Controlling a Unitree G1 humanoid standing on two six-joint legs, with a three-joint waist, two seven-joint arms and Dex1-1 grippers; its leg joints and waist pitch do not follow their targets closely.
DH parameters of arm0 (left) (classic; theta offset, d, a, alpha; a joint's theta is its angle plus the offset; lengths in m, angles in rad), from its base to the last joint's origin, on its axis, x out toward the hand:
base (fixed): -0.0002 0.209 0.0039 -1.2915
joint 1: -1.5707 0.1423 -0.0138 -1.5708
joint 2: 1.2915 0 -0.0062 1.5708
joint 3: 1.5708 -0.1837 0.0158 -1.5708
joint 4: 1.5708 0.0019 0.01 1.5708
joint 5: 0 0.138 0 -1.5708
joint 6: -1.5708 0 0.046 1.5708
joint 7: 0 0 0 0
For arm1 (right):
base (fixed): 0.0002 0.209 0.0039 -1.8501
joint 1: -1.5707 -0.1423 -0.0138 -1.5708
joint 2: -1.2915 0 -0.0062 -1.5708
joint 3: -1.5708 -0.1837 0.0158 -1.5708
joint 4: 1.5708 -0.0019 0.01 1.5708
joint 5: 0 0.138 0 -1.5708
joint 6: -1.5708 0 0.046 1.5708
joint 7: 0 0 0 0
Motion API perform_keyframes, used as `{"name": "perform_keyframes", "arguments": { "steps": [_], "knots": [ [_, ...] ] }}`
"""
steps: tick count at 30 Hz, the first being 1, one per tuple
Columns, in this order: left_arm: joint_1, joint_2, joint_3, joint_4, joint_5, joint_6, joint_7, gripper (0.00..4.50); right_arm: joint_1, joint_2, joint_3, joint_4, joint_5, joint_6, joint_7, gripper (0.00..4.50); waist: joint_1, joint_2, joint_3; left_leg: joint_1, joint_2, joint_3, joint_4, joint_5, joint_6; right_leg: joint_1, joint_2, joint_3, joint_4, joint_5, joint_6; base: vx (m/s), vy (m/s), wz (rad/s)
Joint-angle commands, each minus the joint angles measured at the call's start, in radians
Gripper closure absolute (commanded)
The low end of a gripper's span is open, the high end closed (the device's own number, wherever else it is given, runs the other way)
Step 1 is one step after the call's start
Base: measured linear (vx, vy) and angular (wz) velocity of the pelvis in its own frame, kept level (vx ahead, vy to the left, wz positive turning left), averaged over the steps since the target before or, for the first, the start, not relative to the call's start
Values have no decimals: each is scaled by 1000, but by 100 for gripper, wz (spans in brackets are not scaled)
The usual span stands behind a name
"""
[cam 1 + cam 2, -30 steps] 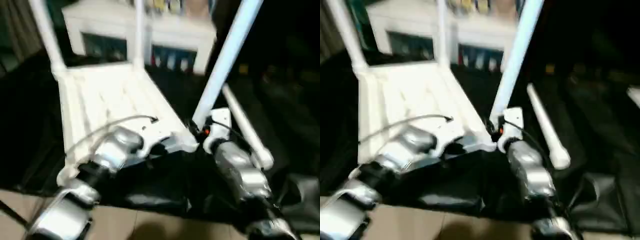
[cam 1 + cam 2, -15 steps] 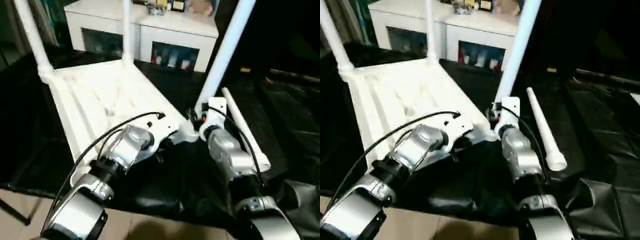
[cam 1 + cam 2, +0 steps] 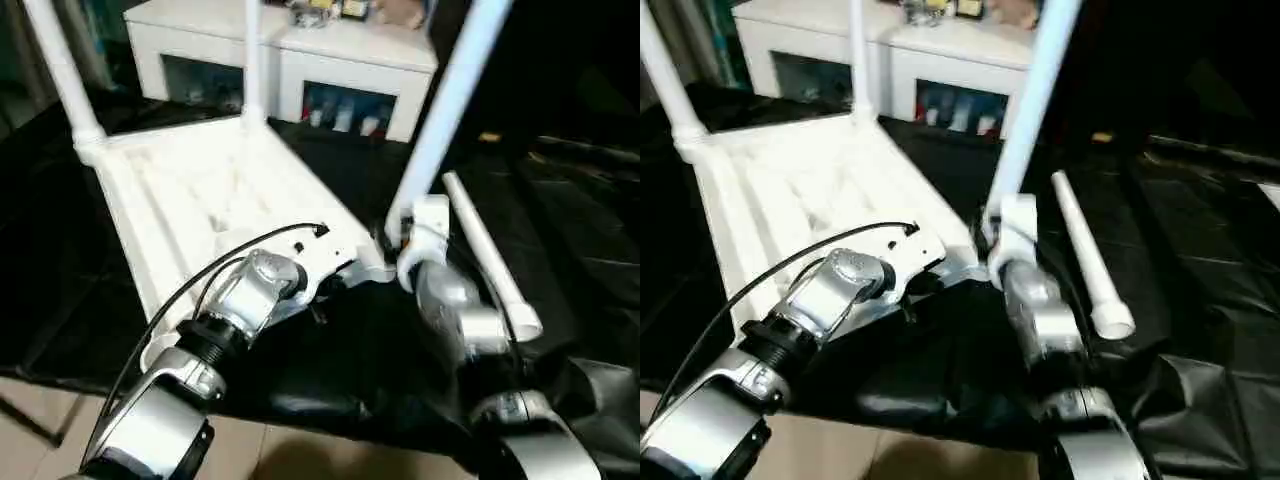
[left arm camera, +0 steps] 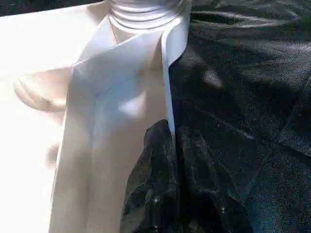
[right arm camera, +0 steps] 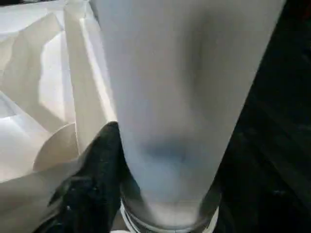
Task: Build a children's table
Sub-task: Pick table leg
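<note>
Children's table (image 3: 190,190), small white plastic one with ribbed underside, lies upside down on the black-covered tabletop (image 3: 60,270), left of centre. Two white tapered tube legs already stand at the far corners: far-left leg (image 3: 62,70), far-right leg (image 3: 253,60).

Left end effector (image 4: 170,145) sits at the near rim of the upturned top, beside the near-right corner socket (image 4: 146,14). One black finger (image 4: 150,184) lies against the white rim, the other over the black cloth, so it reads as clamped on the rim, steadying it.

Change over the last second: the third white leg (image 3: 450,100) looks a bit more upright in the near-right socket than 1.0 s ago, though the camera moved too, so not certain. Right end effector (image 3: 400,240) holds the same spot at that leg's base throughout. Right wrist view shows a black finger (image 5: 97,170) pressed against the leg just above the socket collar; clamped on it. My read: leg three is being seated, not confirmed home.

Right: a fourth white tapered tube leg (image 3: 490,260) lies loose on the tabletop, just beside the right forearm, still to fit at the near-left corner.

Far: white cabinet (image 3: 290,60) with glass doors, clear of the work.
</note>
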Motion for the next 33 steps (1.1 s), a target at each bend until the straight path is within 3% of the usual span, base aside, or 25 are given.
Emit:
{"name": "perform_keyframes", "arguments": {
  "steps": [1,6,9,11,15,21,24,28,33],
  "knots": [
    [25,13,-32,30,21,10,-8,450,33,10,27,7,23,41,68,139,4,16,-27,-28,55,-9,-75,-131,44,36,-78,70,-82,-128,-166,0,0,0],
    [26,33,-28,18,18,2,-21,450,55,-23,53,-101,41,49,162,130,5,18,-34,-32,53,-5,-61,-8,79,43,-78,69,-65,9,-205,0,0,0],
    [28,59,-26,9,14,-26,-56,450,109,-88,70,-262,104,104,312,97,8,20,-33,-36,53,-3,-54,37,116,47,-71,67,-58,124,-220,0,0,0],
    [34,73,-28,3,14,-43,-76,450,139,-126,78,-326,123,130,378,84,7,17,-34,-37,52,-1,-52,39,135,50,-72,66,-57,138,-225,0,0,0],
    [45,93,-31,-8,3,-73,-107,450,176,-187,92,-382,119,145,453,70,8,18,-32,-36,55,2,-51,14,122,51,-74,66,-61,78,-235,0,0,0],
    [62,119,-34,-41,-6,-87,-152,450,215,-248,100,-442,119,166,504,70,8,19,-33,-32,57,4,-48,32,117,47,-72,66,-55,105,-253,0,0,0],
    [67,127,-32,-52,-7,-89,-164,450,215,-238,70,-451,146,179,497,70,9,18,-35,-32,57,4,-47,37,115,48,-72,66,-52,110,-262,0,0,0],
    [73,132,-31,-62,-7,-91,-172,450,216,-214,72,-452,148,187,485,107,8,19,-38,-33,55,5,-43,64,123,49,-71,66,-47,157,-273,0,0,0],
    [85,135,-34,-102,-11,-59,-197,450,216,-155,83,-430,120,191,400,148,11,27,-40,-30,56,3,-42,83,113,48,-72,65,-42,177,-282,0,0,0]
  ]
}}
